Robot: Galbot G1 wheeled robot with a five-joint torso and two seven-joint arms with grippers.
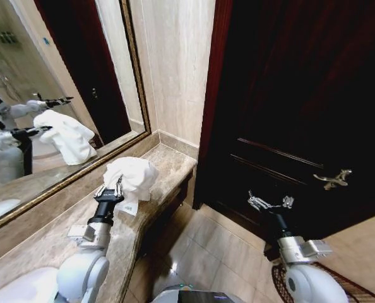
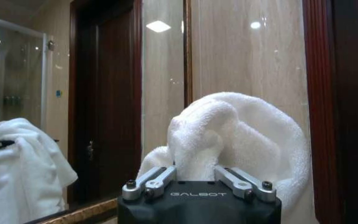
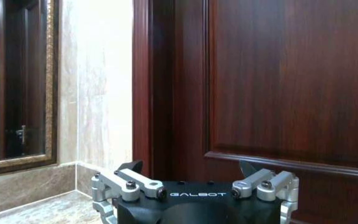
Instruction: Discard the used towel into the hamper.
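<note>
The white towel point(image 1: 132, 176) is bunched up in my left gripper point(image 1: 112, 187), which is shut on it well above the marble counter point(image 1: 172, 163). In the left wrist view the towel point(image 2: 247, 140) bulges out between the finger bases and hides the fingertips. The mirror reflects it hanging from the gripper. My right gripper point(image 1: 269, 203) hangs open and holds nothing, low in front of the dark wooden door point(image 1: 301, 95); in its wrist view the right gripper point(image 3: 190, 167) has its fingers spread wide. The hamper point(image 1: 359, 291), a dark reddish-brown woven basket, sits on the floor at the lower right, partly behind my right arm.
A gold-framed mirror point(image 1: 48, 82) runs along the wall over the counter. A white sink point(image 1: 17, 285) sits at the counter's near end. The door has a metal lever handle point(image 1: 333, 178). Tiled floor point(image 1: 206, 252) lies between counter and door.
</note>
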